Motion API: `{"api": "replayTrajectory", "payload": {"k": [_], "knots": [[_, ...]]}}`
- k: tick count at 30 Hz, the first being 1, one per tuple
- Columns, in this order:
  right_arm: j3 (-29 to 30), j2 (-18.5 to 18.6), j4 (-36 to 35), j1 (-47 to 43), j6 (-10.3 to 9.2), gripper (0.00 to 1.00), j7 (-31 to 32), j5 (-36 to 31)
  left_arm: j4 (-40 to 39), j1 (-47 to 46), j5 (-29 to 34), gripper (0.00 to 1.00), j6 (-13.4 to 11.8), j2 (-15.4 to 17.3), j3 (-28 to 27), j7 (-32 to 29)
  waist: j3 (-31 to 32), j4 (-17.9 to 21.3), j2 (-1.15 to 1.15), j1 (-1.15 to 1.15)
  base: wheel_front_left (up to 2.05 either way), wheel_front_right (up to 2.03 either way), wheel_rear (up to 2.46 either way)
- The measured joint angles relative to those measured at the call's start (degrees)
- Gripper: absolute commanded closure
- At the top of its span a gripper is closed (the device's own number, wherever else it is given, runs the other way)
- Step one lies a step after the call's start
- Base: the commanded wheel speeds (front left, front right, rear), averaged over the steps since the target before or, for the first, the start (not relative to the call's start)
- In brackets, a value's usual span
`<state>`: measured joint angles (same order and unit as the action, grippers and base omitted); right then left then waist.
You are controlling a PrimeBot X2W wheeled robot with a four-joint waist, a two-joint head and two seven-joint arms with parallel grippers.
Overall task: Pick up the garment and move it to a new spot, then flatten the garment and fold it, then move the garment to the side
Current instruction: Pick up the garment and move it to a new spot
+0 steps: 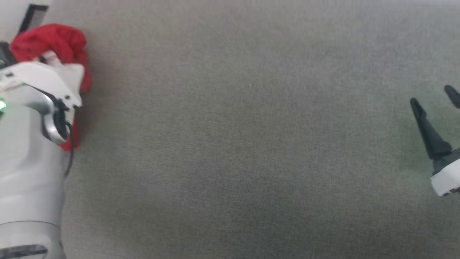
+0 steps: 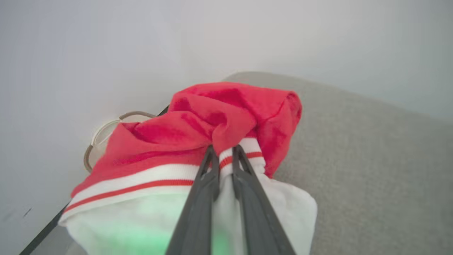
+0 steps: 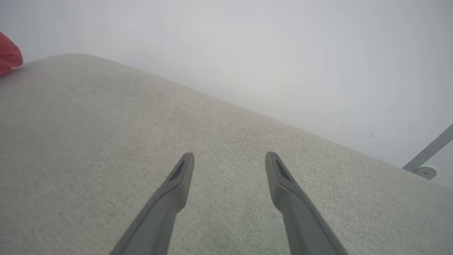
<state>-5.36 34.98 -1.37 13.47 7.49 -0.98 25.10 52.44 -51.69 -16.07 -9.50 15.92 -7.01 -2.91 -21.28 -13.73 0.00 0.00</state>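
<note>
Nearest the left wrist camera, the left tool has its two dark fingers drawn almost together, pinching a fold of the garment at its red-and-white striped trim, with a strip of white cloth caught between them; a green glow falls on the white cuff panel just below the grip; the red body of the garment is bunched up above and around the fingertips, and the striped band runs off to the left of that view; whether the heap rests fully on the bench or is partly lifted cannot be told. In the head view the pale left forearm rises along the left edge and its white wrist housing covers the grip, with the garment showing red around and beyond it at the far left corner of the bench. At the lower right of the head view the right tool stands open, fingers spread wide and holding nothing, well apart from the garment with the grey woven surface between them; in its own wrist view the right tool hovers over the bench with jaws apart, and a small red corner of the garment shows at the far left edge. Beyond the garment in the left wrist view a pale looped cable lies past the bench's edge; beyond the bench in the right wrist view a grey strut with a round foot stands on pale ground.
</note>
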Motion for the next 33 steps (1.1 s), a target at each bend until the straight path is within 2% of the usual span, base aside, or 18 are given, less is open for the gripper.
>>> {"api": "replayTrajectory", "payload": {"k": [9,12,18,25,33], "knots": [[-0.43,-4.94,2.66,-0.29,0.0,0.0,-0.86,-1.63,-16.17,1.9,2.49,1.0,2.48,5.68,2.53,-2.23,6.77,-1.35,0.0,0.0,0.0,0.0,0.0],[-0.51,-6.51,3.58,-0.29,0.0,0.0,-1.29,-2.22,-22.9,3.25,2.6,1.0,4.37,7.34,3.55,-4.79,8.76,-1.48,0.0,0.0,0.0,0.0,0.0],[-0.2,-8.95,5.03,-0.26,0.0,0.0,-2.29,-2.94,-36.67,6.26,2.36,1.0,6.54,10.0,4.63,-11.8,11.55,-0.56,0.0,0.0,0.0,0.0,0.0],[1.11,-10.44,6.67,0.39,0.0,0.0,-3.67,-3.45,-51.88,9.6,1.25,1.0,7.56,11.29,5.9,-20.63,12.99,2.8,0.0,0.0,0.0,0.0,0.0],[4.55,-11.52,8.23,0.64,0.01,0.0,-5.37,-4.04,-64.95,13.63,1.81,1.0,7.06,9.44,11.69,-29.72,14.02,8.39,0.0,0.0,0.0,0.0,0.0]]}}
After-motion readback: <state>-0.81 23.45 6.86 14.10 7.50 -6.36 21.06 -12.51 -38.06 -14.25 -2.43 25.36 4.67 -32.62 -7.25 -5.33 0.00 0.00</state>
